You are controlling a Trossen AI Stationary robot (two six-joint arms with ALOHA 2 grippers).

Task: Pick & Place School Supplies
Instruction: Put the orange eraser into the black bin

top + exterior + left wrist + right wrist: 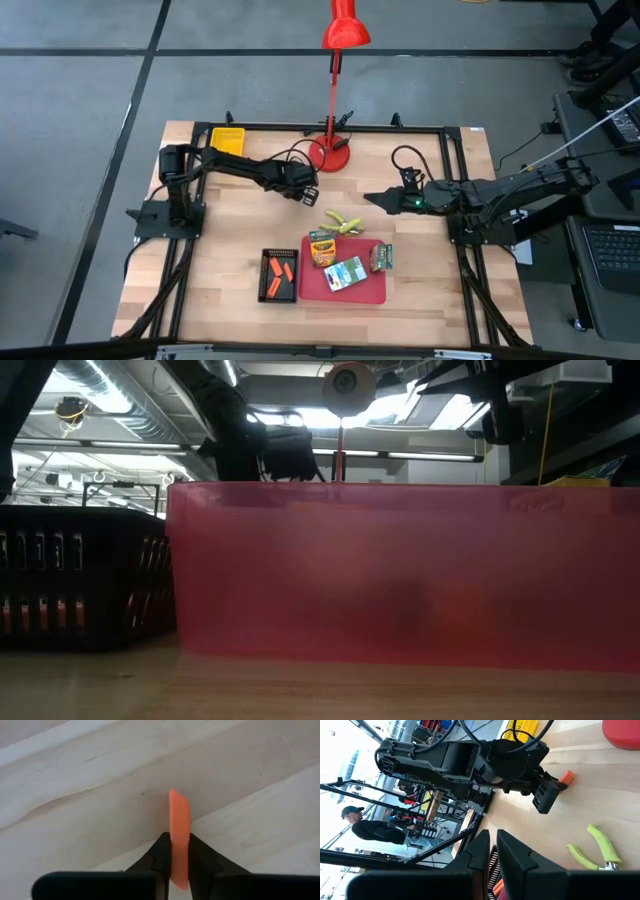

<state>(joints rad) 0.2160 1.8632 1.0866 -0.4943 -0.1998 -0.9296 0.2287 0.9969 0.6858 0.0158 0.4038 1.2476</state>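
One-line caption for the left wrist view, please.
Left hand shut on a short orange stick, held above the bare wooden tabletop.

Orange stick (179, 837), dark left gripper (176, 854)

A red desk lamp (331, 150) is stood at the far middle of the wooden table (230, 260), its shade (345, 30) reaching beyond the far edge. A yellow tray (228, 138) is placed at the far left corner. Near the front edge, a black tray (266, 275) is set just left of a red tray (372, 290). A person (370, 827) is seen in the room beyond.
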